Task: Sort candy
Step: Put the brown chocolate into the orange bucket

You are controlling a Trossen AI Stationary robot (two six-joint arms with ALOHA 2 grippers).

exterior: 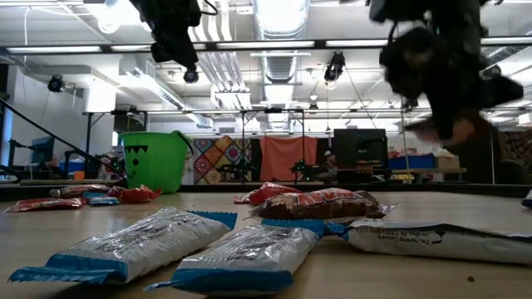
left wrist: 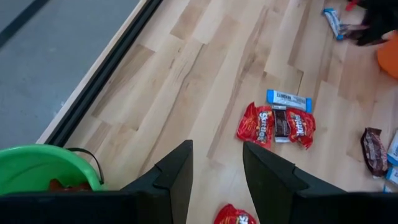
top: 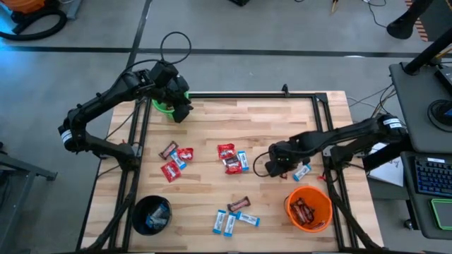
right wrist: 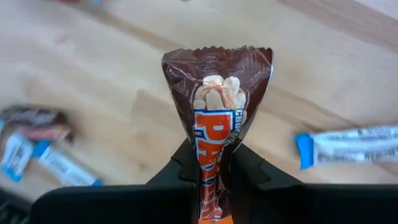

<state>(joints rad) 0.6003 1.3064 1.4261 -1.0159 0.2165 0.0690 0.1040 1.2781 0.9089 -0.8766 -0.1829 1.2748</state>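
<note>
Wrapper end hidden — right gripper (right wrist: pixel 211 171) pinches brown candy bar (right wrist: pixel 216 102).

Seen from overhead, from tabletop level across the table (top: pixel 247 134), and close from both wrists; candy (top: pixel 232 159) shared by all.

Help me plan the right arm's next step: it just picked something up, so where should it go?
Probably swing the right pincer over the orange bucket and let go. It is shut on a dark brown bar, and that bucket already holds brown bars, close beside the arm.
</note>
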